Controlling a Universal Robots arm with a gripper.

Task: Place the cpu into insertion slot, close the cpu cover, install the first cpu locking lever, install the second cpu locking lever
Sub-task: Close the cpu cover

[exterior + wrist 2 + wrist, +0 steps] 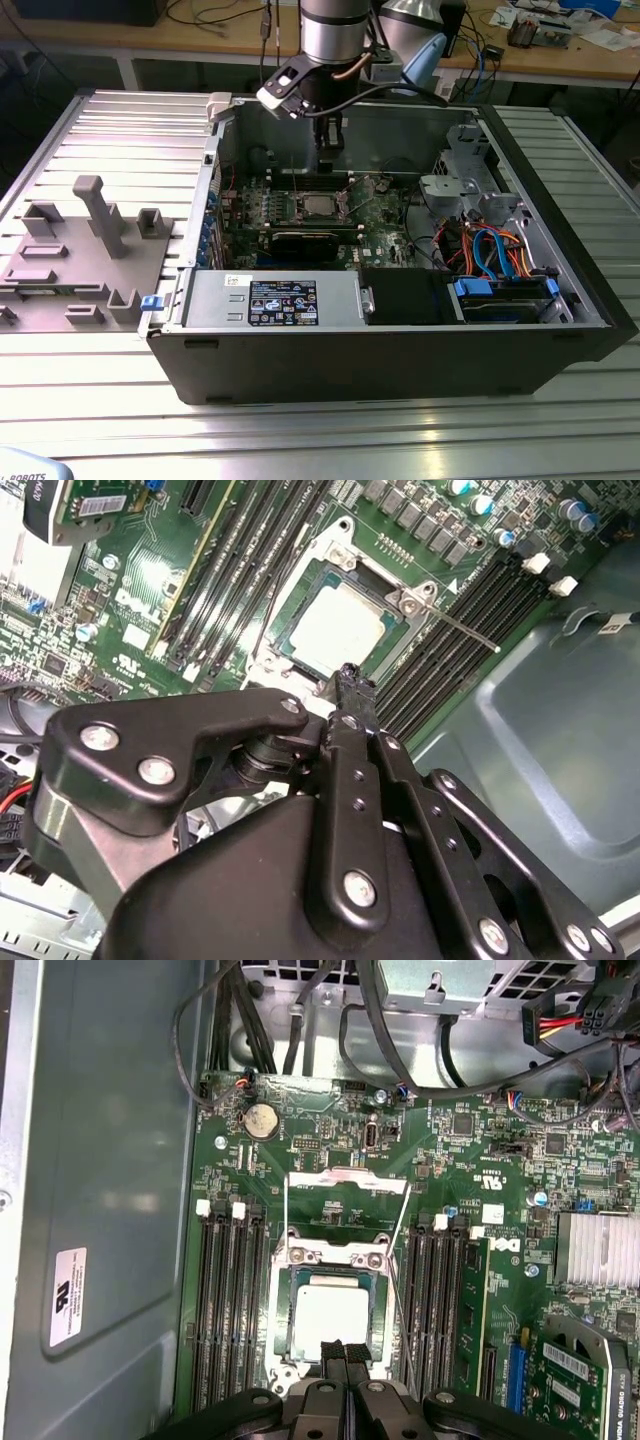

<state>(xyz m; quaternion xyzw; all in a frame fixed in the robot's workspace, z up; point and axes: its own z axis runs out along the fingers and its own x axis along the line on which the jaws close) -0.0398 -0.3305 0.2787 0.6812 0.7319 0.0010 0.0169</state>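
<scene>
Hovering close over the cpu (328, 1320), which lies in the slot with the cpu cover (330, 1257) open, the hand (340, 1352) is fully closed and empty.

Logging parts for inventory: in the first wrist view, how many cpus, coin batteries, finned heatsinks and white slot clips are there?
cpu: 1
coin battery: 1
finned heatsink: 1
white slot clips: 4
Total: 7

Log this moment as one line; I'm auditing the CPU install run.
cpu: lying in insertion slot | end effector: shut, nothing held, tips at the slot's rim
</scene>
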